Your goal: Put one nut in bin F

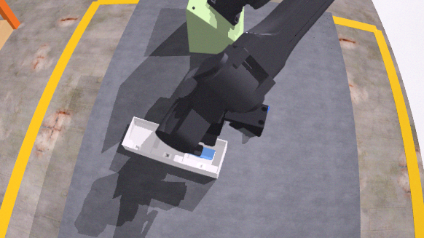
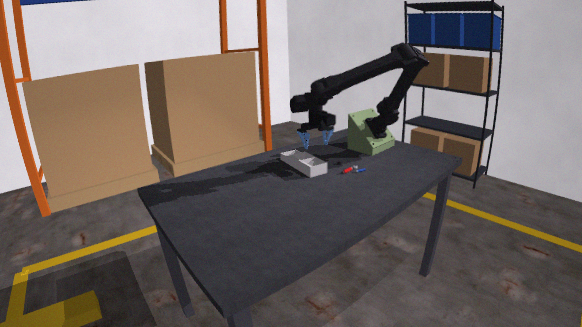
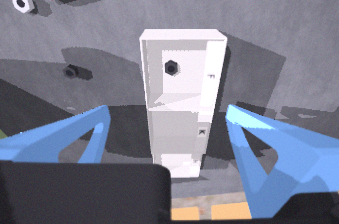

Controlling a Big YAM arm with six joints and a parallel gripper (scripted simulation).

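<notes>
While the jaws (image 1: 208,147) (image 2: 316,138) are hovering wide apart and empty, a dark nut (image 3: 171,68) is lying beyond them in the white tray's F compartment (image 3: 184,48), apparently needing only a clear retreat.

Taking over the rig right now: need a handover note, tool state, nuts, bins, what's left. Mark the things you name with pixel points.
Tool (image 2: 317,142) (image 3: 168,111): open, nothing between the fingers, raised above the white bin block (image 1: 175,161) (image 2: 303,164) (image 3: 146,80).
Nuts: one dark nut (image 3: 171,68) lies in the end bin marked F. Another dark nut (image 3: 70,71) and a light nut (image 3: 23,4) are on the table beside the block.
Done: one nut in F and released; block stands on the table.
Left: looks like nothing more to place. I'd keep the arm off the block and confirm everything lies still.
</notes>
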